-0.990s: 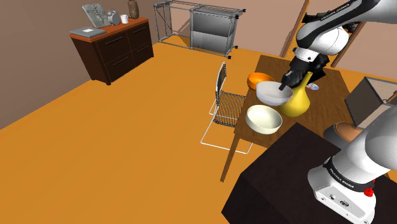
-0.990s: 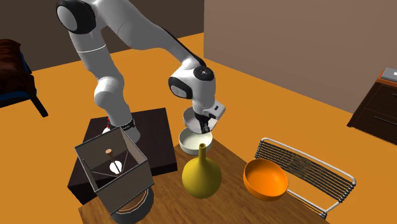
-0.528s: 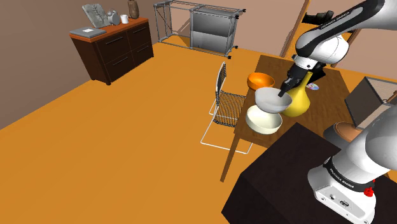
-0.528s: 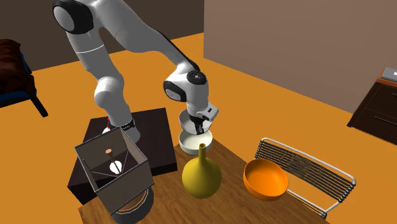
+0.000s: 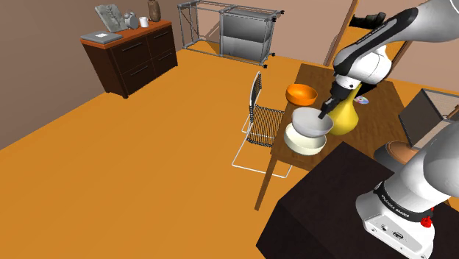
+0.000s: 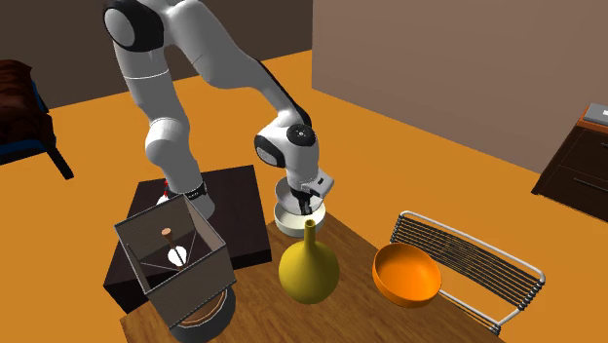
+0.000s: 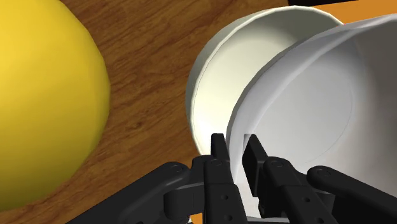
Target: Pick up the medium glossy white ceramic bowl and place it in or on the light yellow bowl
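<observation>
My gripper (image 7: 236, 153) is shut on the rim of the white bowl (image 7: 318, 108), one finger inside and one outside. In the shoulder view the white bowl (image 5: 310, 121) sits low over the pale yellow bowl (image 5: 303, 140), partly nested in it; I cannot tell whether they touch. The gripper (image 5: 323, 112) pinches its rim on the side toward the yellow vase. In the second exterior view the gripper (image 6: 303, 203) hangs just above the two stacked bowls (image 6: 288, 216). The pale bowl (image 7: 235, 83) lies just beneath the held one.
A yellow vase (image 5: 342, 116) stands right beside the gripper, and an orange bowl (image 5: 301, 93) lies farther back on the wooden table (image 5: 382, 118). A wire chair (image 5: 259, 114) stands at the table's edge. A grey open box (image 6: 175, 255) stands over a brown dish near the stand.
The gripper has carried the white bowl down and toward the table's near corner, from above and behind the pale yellow bowl to right over it.
</observation>
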Tool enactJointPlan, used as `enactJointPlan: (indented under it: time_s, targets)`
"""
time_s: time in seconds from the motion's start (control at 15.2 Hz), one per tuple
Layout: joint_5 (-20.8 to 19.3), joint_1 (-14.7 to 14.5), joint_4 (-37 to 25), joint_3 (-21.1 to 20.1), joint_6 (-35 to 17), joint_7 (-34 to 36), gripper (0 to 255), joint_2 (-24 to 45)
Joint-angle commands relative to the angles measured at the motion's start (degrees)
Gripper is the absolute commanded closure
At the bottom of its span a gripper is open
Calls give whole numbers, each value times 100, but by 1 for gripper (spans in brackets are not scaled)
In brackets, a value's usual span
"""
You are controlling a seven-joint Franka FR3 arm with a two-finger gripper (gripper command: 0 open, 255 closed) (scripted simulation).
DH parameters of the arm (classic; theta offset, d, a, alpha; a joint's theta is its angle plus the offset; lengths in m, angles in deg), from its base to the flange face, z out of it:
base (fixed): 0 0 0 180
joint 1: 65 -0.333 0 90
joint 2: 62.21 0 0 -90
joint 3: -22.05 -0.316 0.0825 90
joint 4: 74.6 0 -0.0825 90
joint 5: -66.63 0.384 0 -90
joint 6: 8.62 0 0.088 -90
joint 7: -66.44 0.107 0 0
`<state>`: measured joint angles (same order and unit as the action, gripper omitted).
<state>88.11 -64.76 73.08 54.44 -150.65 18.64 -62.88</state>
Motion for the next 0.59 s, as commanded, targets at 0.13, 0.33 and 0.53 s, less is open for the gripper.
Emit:
enactJointPlan:
  time_s: [0.13, 0.33, 0.53]
  targets:
    - [501, -35, -1, -51, -240, -401, 255, 371]
    - [692, -28, -13, -88, -314, -555, 255, 510]
    - [692, -26, -13, -90, -314, -555, 255, 510]
